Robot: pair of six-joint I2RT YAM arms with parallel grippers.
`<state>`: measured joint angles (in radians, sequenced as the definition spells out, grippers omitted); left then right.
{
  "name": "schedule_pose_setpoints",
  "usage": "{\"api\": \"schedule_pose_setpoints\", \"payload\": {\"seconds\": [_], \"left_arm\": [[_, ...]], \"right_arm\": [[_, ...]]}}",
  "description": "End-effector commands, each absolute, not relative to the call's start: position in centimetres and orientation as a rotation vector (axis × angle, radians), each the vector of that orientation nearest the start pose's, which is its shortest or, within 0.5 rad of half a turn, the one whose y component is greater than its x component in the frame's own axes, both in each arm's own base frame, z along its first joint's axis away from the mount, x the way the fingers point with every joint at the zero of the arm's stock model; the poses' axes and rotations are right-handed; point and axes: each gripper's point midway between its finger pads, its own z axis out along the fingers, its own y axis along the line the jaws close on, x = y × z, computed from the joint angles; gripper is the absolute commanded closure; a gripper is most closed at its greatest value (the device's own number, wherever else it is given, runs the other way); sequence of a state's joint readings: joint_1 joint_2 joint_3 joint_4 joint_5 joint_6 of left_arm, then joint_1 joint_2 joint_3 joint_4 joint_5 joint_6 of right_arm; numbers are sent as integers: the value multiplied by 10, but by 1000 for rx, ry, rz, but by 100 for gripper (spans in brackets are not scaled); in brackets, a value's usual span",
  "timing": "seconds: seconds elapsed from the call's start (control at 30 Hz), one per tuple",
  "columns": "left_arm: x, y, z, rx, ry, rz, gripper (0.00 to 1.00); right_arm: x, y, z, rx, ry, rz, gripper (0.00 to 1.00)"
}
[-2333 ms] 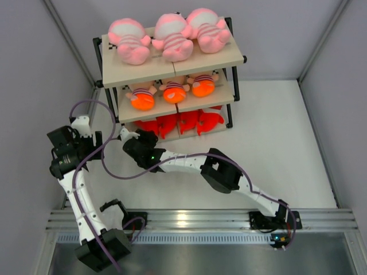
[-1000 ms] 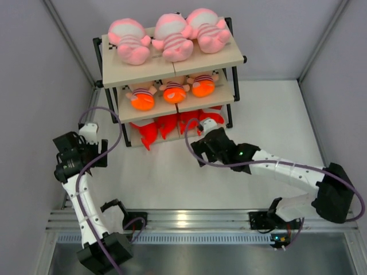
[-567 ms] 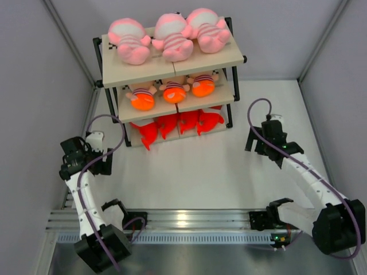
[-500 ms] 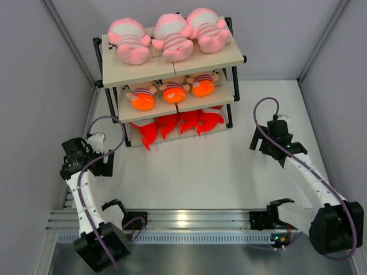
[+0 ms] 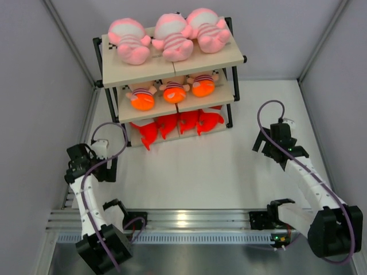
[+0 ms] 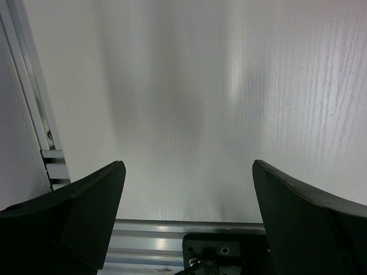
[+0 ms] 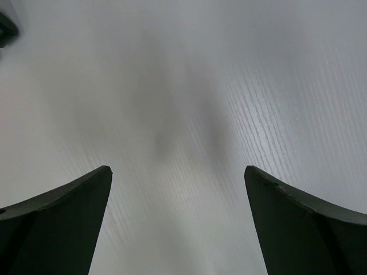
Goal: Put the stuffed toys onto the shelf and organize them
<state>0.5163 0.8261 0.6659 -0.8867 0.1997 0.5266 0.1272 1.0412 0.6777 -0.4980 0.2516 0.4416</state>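
Observation:
The shelf [image 5: 172, 69] stands at the back of the table. Three pale-pink striped stuffed toys [image 5: 172, 37] lie side by side on its top board. Three orange-headed striped dolls [image 5: 174, 91] sit on the middle board, and several red sharks [image 5: 178, 122] fill the bottom tier. My left gripper [image 5: 97, 163] hangs low at the left, well short of the shelf. In the left wrist view it [image 6: 188, 166] is open over bare table. My right gripper [image 5: 278, 143] is off to the shelf's right, and in the right wrist view it [image 7: 178, 169] is open, nothing between its fingers.
An aluminium rail [image 5: 200, 217] with both arm bases runs along the near edge. A black base mount [image 6: 223, 252] shows below the left fingers. Grey walls close in the table on the left, right and back, with a metal strip [image 6: 31, 109] along the left wall.
The right arm has swung from the shelf's bottom tier out to the right. The left arm has drawn back toward the near edge. The sharks stay on the bottom tier.

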Motion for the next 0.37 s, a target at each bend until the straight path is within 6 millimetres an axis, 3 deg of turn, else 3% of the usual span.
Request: {"api": "schedule_pose_setpoints", "payload": {"seconds": [0.0,0.33], "left_arm": [[175,85,97,84,2538,170,2],[174,84,91,106,2514,185,2]], "right_arm": [[281,3,117,519,2224,-28,1],[279,10,134,468,2086,73,1]]}}
